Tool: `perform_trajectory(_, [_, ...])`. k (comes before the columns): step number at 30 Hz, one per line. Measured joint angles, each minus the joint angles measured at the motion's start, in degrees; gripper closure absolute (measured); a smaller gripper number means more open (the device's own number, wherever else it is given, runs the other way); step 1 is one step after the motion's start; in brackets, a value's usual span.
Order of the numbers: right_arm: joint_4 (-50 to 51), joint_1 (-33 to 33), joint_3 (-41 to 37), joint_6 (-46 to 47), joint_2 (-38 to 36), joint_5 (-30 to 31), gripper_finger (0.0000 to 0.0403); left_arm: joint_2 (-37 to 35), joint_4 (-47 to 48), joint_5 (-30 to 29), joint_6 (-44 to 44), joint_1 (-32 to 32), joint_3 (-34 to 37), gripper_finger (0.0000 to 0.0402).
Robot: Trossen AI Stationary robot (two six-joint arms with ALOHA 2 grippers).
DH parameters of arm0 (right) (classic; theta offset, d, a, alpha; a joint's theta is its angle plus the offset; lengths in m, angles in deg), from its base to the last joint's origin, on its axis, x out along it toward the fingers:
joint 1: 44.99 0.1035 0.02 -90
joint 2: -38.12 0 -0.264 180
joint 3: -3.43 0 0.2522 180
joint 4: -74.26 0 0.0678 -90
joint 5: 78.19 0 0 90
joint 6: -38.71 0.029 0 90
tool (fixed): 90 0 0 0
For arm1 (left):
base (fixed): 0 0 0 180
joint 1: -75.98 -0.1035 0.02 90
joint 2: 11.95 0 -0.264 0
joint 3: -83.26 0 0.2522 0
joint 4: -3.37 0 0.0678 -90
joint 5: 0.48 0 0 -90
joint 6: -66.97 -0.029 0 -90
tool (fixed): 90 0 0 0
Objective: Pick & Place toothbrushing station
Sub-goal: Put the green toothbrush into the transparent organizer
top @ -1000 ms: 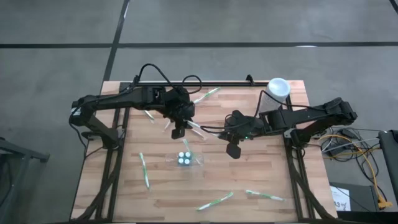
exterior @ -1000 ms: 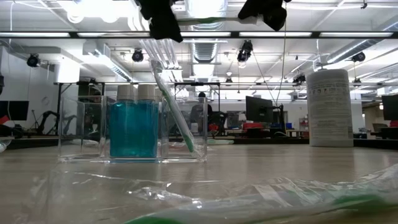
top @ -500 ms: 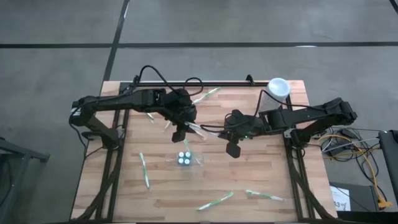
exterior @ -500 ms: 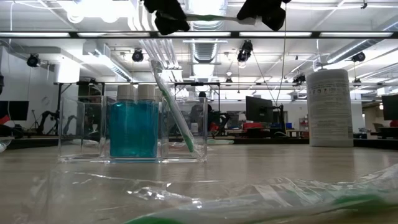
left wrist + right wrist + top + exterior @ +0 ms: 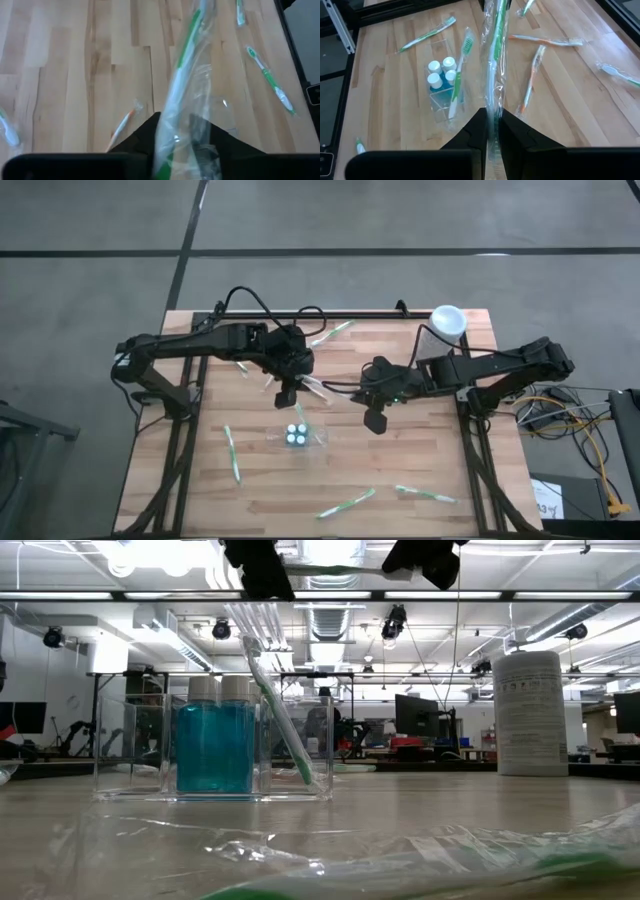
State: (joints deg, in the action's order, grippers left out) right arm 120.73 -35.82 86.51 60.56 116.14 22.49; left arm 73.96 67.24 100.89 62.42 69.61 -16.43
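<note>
A green toothbrush in a clear plastic wrapper (image 5: 330,389) hangs level in the air between my two grippers, above the table. My left gripper (image 5: 297,383) is closing on one end and my right gripper (image 5: 364,393) is shut on the other. In the low view the wrapped brush (image 5: 335,569) spans from my left gripper (image 5: 262,570) to my right gripper (image 5: 420,558). A clear organizer (image 5: 295,436) stands on the table below, holding white-capped blue bottles (image 5: 215,745) and a green toothbrush (image 5: 280,720) that leans in its end compartment. My left gripper has the wrapper and the brush's end (image 5: 172,135) between its two fingers; the brush runs on away from the fingers, along them, lifted clear of the table. My right gripper pinches the wrapped brush's other end (image 5: 492,117) between its two fingers, coming level from the table's right. The brush runs along the fingers, clear of the table.
Loose toothbrushes lie about the table: near left (image 5: 232,452), near middle (image 5: 345,503), near right (image 5: 428,494), far middle (image 5: 330,333), and orange ones (image 5: 532,75) under the arms. A white cylinder (image 5: 448,322) stands at the far right. Crumpled plastic (image 5: 350,850) lies by the near edge.
My left gripper has swayed slightly sideways and back. The wrapped toothbrush stays level between my closing left gripper and my shut right gripper.
</note>
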Motion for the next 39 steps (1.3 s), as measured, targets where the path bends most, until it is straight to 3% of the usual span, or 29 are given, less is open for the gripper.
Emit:
perform_trajectory(9, [-0.20, 0.04, 0.00, -0.02, 0.00, -0.09, 0.0374, 0.00, -0.01, -0.02, -0.33, -0.02, 0.00, 0.0392])
perform_trajectory(21, [-0.63, 0.04, 0.00, 0.66, 0.00, -3.27, 0.0374, 0.00, -0.05, 0.12, -0.31, 0.06, 0.00, 0.0392])
perform_trajectory(35, [-1.57, 0.07, 0.44, 0.45, -0.14, -1.70, 0.0373, -0.04, 0.26, 0.11, -0.29, -0.02, 0.00, 0.0395])
perform_trajectory(39, [-2.48, 0.06, 1.01, 0.44, -0.82, -1.53, 0.0357, -0.07, -0.31, 0.49, -0.23, 0.00, 0.00, 0.0393])
